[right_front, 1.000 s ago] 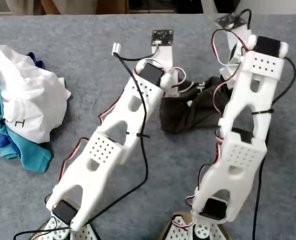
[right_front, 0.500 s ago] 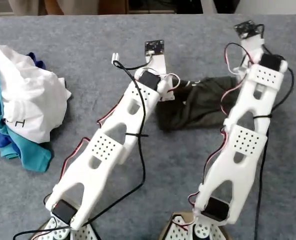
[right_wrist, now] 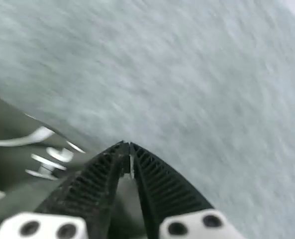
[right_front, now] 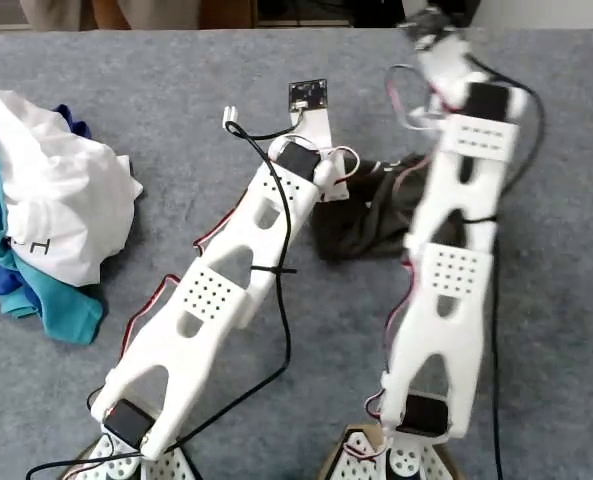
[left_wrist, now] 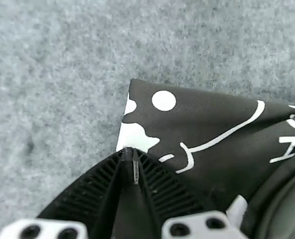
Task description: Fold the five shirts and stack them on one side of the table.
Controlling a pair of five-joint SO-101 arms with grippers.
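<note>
While left gripper (left_wrist: 132, 158) stays pinched on black shirt (left_wrist: 212, 134) corner, right gripper (right_wrist: 130, 155) jaws closed, swung toward 11 o'clock, shirt bunched tighter, pile (right_front: 56, 195) unmoved at 9 o'clock.

Tabletop (right_front: 176, 110): grey, carpet-like cover, evenly lit.
12 o'clock, beyond: wooden furniture (right_front: 221, 12), brown.
1 o'clock: pale surface (right_front: 561, 12).

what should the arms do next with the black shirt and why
Probably draw the two claws apart to stretch the black shirt flat. The left claw is shut on a printed corner, the right claw looks shut at another edge, and the cloth between lies bunched.
</note>
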